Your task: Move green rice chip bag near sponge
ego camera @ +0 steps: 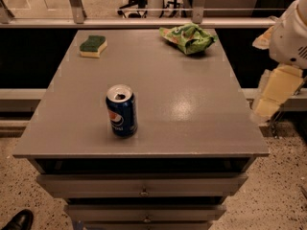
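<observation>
The green rice chip bag (188,38), wrinkly bright green foil with white and red-orange print, lies at the far right of the grey table top (182,104). The sponge (93,46), dark green over pale yellow foam, lies at the far left, well apart from the bag. My gripper (272,96), pale yellow below a white arm housing, hangs off the table's right edge, to the right of the bag and nearer the camera. It holds nothing that I can see.
An opened blue Pepsi can (121,110) stands upright at the front left of the middle. Drawers (144,190) sit under the top. A railing (144,20) runs behind the table. A black shoe (17,221) shows at the bottom left on the floor.
</observation>
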You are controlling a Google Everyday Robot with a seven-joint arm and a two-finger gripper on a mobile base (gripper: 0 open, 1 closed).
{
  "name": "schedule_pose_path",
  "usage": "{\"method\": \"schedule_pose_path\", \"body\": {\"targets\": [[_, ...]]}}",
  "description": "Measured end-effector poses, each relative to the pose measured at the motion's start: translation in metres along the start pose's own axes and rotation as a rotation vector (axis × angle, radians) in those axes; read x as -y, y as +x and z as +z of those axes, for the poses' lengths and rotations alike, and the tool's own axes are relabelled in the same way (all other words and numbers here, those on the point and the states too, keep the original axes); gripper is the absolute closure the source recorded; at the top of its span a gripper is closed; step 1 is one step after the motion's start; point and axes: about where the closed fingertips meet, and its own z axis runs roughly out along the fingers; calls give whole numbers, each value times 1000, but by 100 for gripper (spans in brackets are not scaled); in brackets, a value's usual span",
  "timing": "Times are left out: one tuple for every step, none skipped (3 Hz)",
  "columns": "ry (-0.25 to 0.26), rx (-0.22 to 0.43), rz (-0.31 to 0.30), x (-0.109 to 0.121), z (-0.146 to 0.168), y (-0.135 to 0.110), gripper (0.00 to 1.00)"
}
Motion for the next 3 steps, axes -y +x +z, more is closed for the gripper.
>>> {"method": "schedule_pose_path", "body": {"targets": [[50,82,66,49,37,-13,0],[119,170,119,107,65,-30,0],[177,258,161,157,81,-50,0]]}}
